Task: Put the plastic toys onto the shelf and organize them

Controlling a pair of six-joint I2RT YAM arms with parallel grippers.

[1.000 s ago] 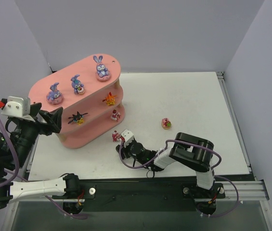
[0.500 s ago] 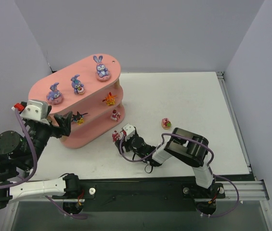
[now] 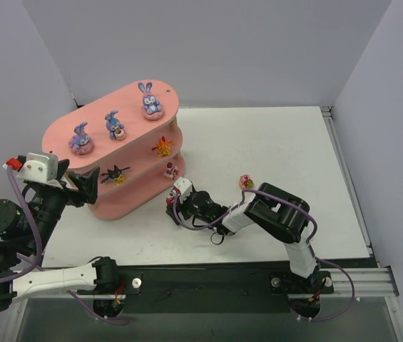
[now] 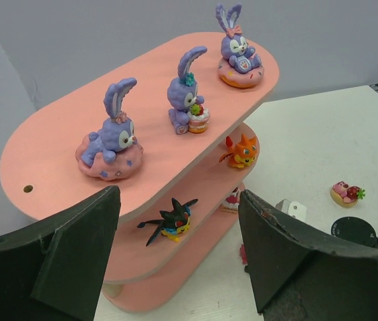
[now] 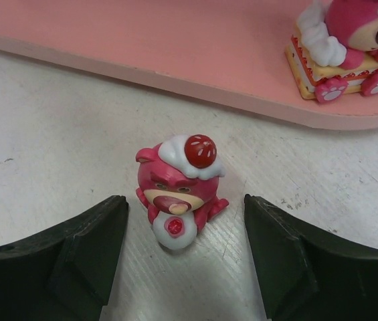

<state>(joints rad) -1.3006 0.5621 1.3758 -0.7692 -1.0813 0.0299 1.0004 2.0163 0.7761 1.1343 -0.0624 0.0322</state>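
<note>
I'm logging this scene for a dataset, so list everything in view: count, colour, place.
shelf: one, salmon pink, table's left.
bunnies: three, blue-purple, top tier.
orange toy: one, middle tier.
spiky toy: one, black-yellow, middle tier.
bear on cake: one, pink, bottom tier.
cherry-topped bear: one, pink-red, table, before shelf.
small toy: one, pink, table, right of shelf.
table: one, white.
left fingers: two, black, open, facing shelf.
right fingers: two, black, open, flanking cherry-topped bear.

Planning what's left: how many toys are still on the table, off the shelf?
2. One pink cherry-topped bear stands between the fingers of the right tool, beside the shelf; one pink-red toy sits farther right on the table. Others could hide behind the right arm.
</note>
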